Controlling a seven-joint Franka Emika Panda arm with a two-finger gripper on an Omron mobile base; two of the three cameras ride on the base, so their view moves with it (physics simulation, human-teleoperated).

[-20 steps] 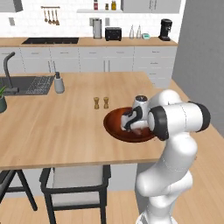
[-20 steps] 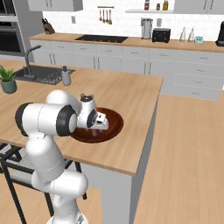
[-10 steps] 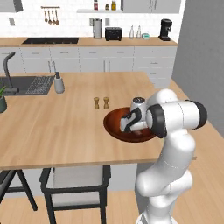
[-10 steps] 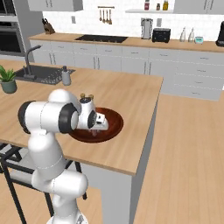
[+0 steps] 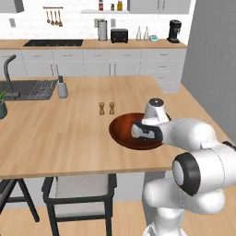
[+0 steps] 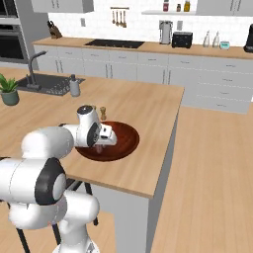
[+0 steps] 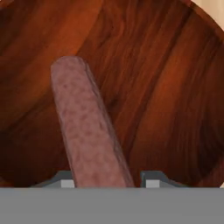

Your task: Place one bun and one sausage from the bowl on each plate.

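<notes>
The dark red-brown wooden bowl [image 5: 120, 131] [image 6: 126, 141] sits near the counter's front right edge. My gripper [image 5: 142, 133] [image 6: 102, 145] is lowered inside it. In the hand view a pinkish-red sausage [image 7: 87, 127] is held over the bowl's floor [image 7: 170, 87], running up and to the left from between my gripper's [image 7: 107, 180] two tips. The jaws are closed on its near end. A pink bit of the sausage [image 6: 100, 147] peeks out under the hand. The buns and the plates are out of view.
Two small shakers [image 5: 106, 108] stand just behind the bowl's left side. A grey soap bottle [image 5: 61, 88] and the sink [image 5: 27, 89] are at the far left, with a potted plant [image 6: 9, 89] beyond. A stool [image 5: 78, 189] is tucked under the counter's front edge.
My hand has risen a little and drawn back toward my base. The bowl and the rest of the counter have not moved.
</notes>
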